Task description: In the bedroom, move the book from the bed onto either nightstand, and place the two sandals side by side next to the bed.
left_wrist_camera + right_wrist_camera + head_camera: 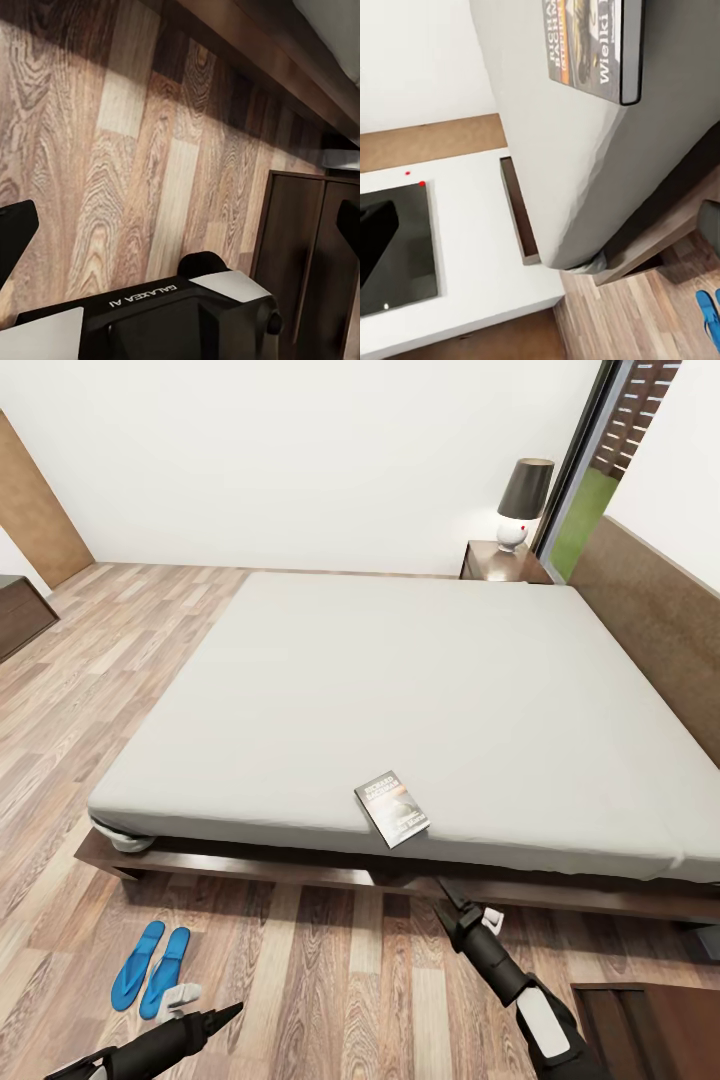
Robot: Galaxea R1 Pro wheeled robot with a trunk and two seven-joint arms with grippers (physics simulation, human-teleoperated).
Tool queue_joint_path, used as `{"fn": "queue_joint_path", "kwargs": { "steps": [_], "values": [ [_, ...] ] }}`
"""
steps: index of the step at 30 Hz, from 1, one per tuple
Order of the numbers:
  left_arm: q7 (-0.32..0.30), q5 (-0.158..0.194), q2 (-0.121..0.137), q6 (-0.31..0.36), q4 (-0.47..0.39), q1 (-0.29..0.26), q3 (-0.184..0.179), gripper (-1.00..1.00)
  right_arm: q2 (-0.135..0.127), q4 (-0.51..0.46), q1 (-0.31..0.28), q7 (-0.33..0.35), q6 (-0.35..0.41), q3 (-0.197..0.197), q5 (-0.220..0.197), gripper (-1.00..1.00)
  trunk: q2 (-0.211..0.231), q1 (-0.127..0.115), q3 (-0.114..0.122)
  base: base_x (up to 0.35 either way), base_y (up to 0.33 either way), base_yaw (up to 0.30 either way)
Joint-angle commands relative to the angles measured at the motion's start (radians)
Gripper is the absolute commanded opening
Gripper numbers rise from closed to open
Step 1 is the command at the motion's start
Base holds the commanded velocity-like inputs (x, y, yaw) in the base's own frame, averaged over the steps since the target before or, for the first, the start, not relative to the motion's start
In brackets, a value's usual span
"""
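The book [392,808] lies flat on the pale mattress of the bed [420,690], close to its near edge; the right wrist view shows the book [592,45] from just beyond that edge. My right gripper [441,886] is low beside the dark bed frame, just under the book, open and empty, with one finger [373,231] at the picture's edge. The two blue sandals [151,967] lie side by side on the floor near the bed's left corner. My left gripper [226,1014] hovers just right of them, open, fingers [13,234] wide apart.
A nightstand [503,563] with a dark-shaded lamp [521,502] stands at the bed's far corner. A second dark cabinet [640,1028] is at my near right, beside the bed. The headboard [655,622] runs along the right. The black wall screen [397,251] shows in the right wrist view.
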Motion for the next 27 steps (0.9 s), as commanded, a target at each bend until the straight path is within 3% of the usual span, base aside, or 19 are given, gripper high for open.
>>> {"fn": "queue_joint_path", "kwargs": {
  "steps": [1,5,9,12,27],
  "values": [
    [-0.002,0.010,0.001,0.006,0.000,0.000,-0.006,1.00,0.001,-0.001,-0.001,0.003,0.009,-0.004,-0.001,1.00,0.000,0.000,-0.001,0.000,0.000,0.000],
    [-0.002,0.010,0.001,0.006,0.000,0.000,-0.006,1.00,0.001,-0.002,-0.001,0.005,0.011,0.014,0.000,1.00,0.000,0.000,-0.001,0.000,0.000,0.000],
    [-0.002,0.010,0.001,0.006,0.000,0.000,-0.006,1.00,0.001,-0.008,-0.001,0.021,0.013,0.098,-0.002,1.00,0.000,0.000,-0.001,0.000,0.000,0.000],
    [-0.002,0.010,0.001,0.006,0.000,0.000,-0.006,1.00,0.001,-0.011,0.000,0.051,0.015,0.126,-0.004,1.00,0.000,0.000,-0.001,0.000,0.000,0.000],
    [-0.001,0.009,-0.022,0.005,0.016,0.000,-0.006,1.00,0.000,-0.014,0.000,0.196,0.018,0.138,-0.007,1.00,0.000,0.000,-0.001,0.000,0.000,0.000]
  ]
}}
